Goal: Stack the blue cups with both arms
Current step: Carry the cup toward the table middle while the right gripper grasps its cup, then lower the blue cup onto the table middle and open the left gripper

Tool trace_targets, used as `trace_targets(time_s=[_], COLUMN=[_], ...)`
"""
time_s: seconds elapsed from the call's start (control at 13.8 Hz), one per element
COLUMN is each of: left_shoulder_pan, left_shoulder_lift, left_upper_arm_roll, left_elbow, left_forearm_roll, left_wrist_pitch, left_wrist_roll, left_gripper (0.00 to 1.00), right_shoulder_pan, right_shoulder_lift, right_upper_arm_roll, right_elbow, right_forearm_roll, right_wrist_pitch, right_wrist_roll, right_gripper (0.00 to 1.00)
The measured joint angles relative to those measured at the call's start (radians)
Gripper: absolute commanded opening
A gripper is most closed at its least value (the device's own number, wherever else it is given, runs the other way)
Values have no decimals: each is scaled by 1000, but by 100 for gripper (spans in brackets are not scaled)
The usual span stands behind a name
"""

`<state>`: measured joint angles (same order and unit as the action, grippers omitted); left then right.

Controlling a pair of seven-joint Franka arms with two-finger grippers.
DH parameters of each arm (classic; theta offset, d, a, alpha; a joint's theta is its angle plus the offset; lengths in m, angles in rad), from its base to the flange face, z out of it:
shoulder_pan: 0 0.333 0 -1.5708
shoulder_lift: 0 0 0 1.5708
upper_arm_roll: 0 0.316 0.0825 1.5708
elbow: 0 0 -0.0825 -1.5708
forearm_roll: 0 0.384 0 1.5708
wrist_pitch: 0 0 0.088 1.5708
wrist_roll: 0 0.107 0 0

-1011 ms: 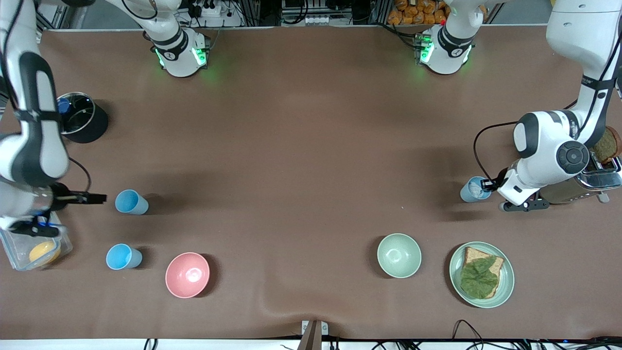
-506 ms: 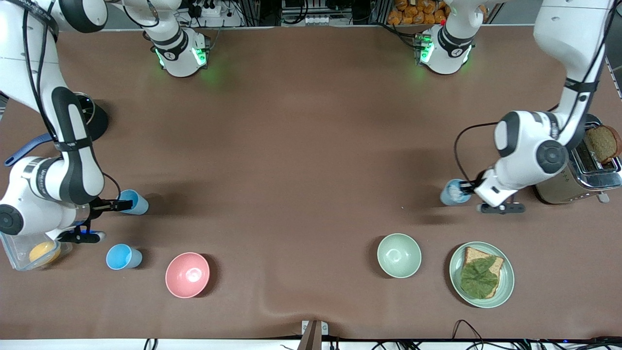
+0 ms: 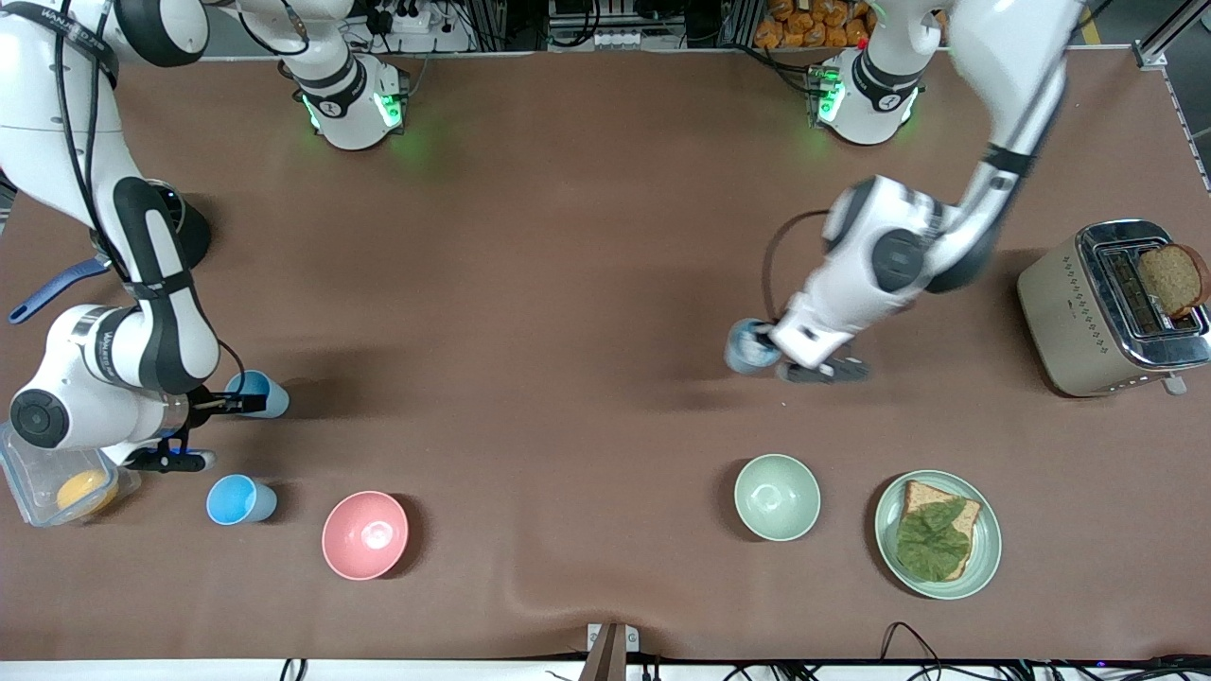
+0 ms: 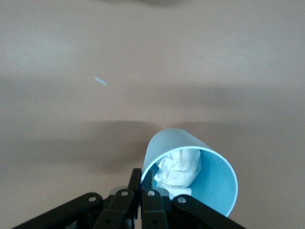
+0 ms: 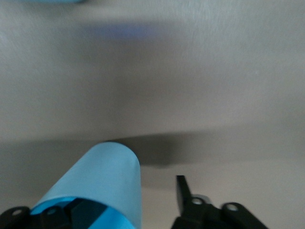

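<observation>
Since both looked light, thin-walled and slick, rim pinches suited. Over mid-desk (image 3: pixel 568 236), left gripper (image 3: pixel 768 348) fingers pinched the grey-blue cup (image 3: pixel 745 345) by its rim. Right gripper (image 3: pixel 232 402) fingers straddled the pale cup (image 3: pixel 263 392), part-open, not gripping.

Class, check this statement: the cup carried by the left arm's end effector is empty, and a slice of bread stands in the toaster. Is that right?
Not quite. In the left wrist view, the cup pinched at its rim by the left end effector holds crumpled white paper. The bread does stand in the toaster.

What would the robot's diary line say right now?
left gripper: shut on grey-blue cup, lifted over table | right gripper: closing around pale blue cup
</observation>
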<state>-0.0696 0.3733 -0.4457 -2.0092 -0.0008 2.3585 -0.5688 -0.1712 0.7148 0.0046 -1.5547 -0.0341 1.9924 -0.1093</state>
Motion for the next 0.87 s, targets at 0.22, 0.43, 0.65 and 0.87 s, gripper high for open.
trace_targets(time_s=[0.22, 0.43, 0.65, 0.87], left_shoulder_pan=[-168, -275, -340, -392], left_shoulder_lift=[22, 84, 165, 209], left_upper_arm_roll=[-1, 4, 7, 10], left_elbow=[50, 109, 175, 204], left_forearm_roll=[0, 12, 41, 47], left_wrist_pitch=[0, 0, 0, 0], left_wrist_roll=[-249, -389, -485, -538], left_gripper=[0, 0, 0, 0], right_shoulder_pan=[0, -16, -36, -37], right_shoulder_lift=[-5, 1, 7, -1], right_upper_arm_roll=[5, -4, -7, -7], right_elbow=[8, 12, 12, 21], right_forearm_roll=[4, -4, -5, -5], right_wrist_pitch=[14, 22, 29, 5], right_wrist_roll=[0, 0, -27, -37], right_gripper=[0, 0, 0, 0])
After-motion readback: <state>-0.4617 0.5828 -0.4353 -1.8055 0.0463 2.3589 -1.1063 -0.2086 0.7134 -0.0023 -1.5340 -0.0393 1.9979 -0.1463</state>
